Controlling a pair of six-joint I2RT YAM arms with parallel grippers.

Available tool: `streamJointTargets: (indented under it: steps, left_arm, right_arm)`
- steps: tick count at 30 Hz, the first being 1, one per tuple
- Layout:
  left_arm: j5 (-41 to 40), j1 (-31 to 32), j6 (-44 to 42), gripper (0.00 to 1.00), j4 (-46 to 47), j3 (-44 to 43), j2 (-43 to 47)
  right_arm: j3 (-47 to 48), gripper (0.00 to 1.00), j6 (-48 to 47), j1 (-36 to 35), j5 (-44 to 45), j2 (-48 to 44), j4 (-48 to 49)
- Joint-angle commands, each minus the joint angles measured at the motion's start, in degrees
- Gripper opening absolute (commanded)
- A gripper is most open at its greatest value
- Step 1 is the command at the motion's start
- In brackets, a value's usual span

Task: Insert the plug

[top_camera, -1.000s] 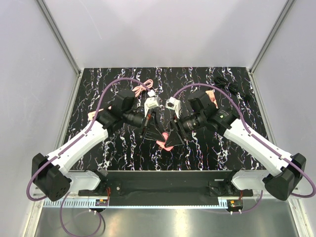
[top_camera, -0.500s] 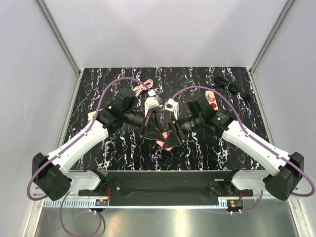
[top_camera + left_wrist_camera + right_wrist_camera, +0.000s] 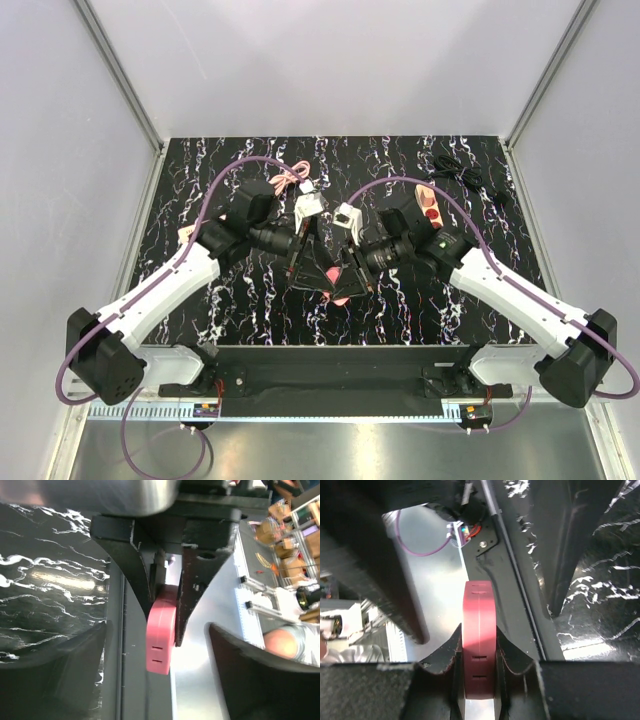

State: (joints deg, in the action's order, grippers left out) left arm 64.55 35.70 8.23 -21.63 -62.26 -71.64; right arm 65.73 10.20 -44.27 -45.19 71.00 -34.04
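- The right gripper (image 3: 479,634) has its two fingers (image 3: 451,652) clamped on the plug (image 3: 479,605), one pressed flat against each broad face.
- In the right wrist view the plug stands on edge. Its free end reaches past the fingertips toward 12 o'clock, and small slots show along its narrow side.
- The left gripper (image 3: 157,627) has its fingers spread wide. In its own wrist view they are dark, blurred shapes at 7 o'clock and 4 o'clock, and neither touches the plug.
- In the left wrist view the right gripper's fingers come in from 12 o'clock and pinch the plug's upper part. Its free end points to 6 o'clock, and it lies in the gap between the left fingers.
- Seen from above, the two grippers meet tip to tip near the middle of the black marbled table (image 3: 200,180), a little toward 6 o'clock. The plug shows there only as slivers of pink between the dark fingers.
- The left arm (image 3: 170,280) reaches in from 8 o'clock and the right arm (image 3: 510,285) from 4 o'clock.
- A coiled pink cable (image 3: 290,178) lies at 11 o'clock from the grippers, well apart from them.
- A salmon piece with two red spots (image 3: 430,202) lies at 2 o'clock from the grippers.
- A black cable (image 3: 462,168) lies beyond that, near the table's 1 o'clock corner.
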Motion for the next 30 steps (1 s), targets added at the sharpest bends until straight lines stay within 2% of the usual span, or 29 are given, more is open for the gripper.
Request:
streamJointTargets:
  steps: [1, 5, 7, 9, 12, 15, 18, 23, 27, 30]
  left_arm:
    - [-5.0, -1.2, 0.0, 0.99, 1.8, -1.6, 1.5]
    - [-8.5, -3.1, 1.0, 0.99, 1.8, -2.2, 2.4]
    - [-14.0, -5.2, 2.7, 0.99, 1.5, -2.9, 2.6]
    - [-21.5, -6.3, 4.2, 0.99, -1.2, -4.3, 2.5]
    - [-43.5, -6.6, 5.3, 0.99, -4.1, -5.2, 1.6]
    - [-48.5, -6.6, 7.7, 0.99, -4.3, -5.1, -0.2]
    - [-52.3, -6.6, 9.3, 0.99, -2.7, -3.2, -0.5]
    - [-55.1, -6.3, 10.4, 0.99, 2.2, 0.9, 3.2]
    - [-54.7, -6.3, 9.5, 0.99, 2.8, 2.0, 6.3]
    - [-52.9, -5.9, 9.3, 0.99, 6.1, 6.4, 8.7]
  right_arm:
    - [-0.9, 0.0, 0.9, 0.1, 7.8, -2.4, 0.4]
    - [-0.7, 0.0, -2.3, 1.0, 17.3, -2.2, -5.6]
    - [1.1, 0.0, -3.8, 2.3, 25.8, -1.1, -10.7]
    - [1.9, 0.0, -6.1, 4.0, 31.3, -0.5, -13.2]
    - [2.4, 0.0, -9.5, 9.5, 43.7, 0.2, -14.6]
    - [0.4, 0.0, -13.4, 17.0, 52.3, 1.9, -12.8]
    - [-1.0, 0.0, -16.3, 23.7, 55.3, 6.4, -11.8]
    - [-2.1, 0.0, -18.4, 31.9, 54.3, 8.9, -5.1]
    - [-3.4, 0.0, -19.7, 35.7, 50.5, 12.1, 0.7]
    - [-3.3, 0.0, -20.9, 37.0, 48.7, 15.3, 4.7]
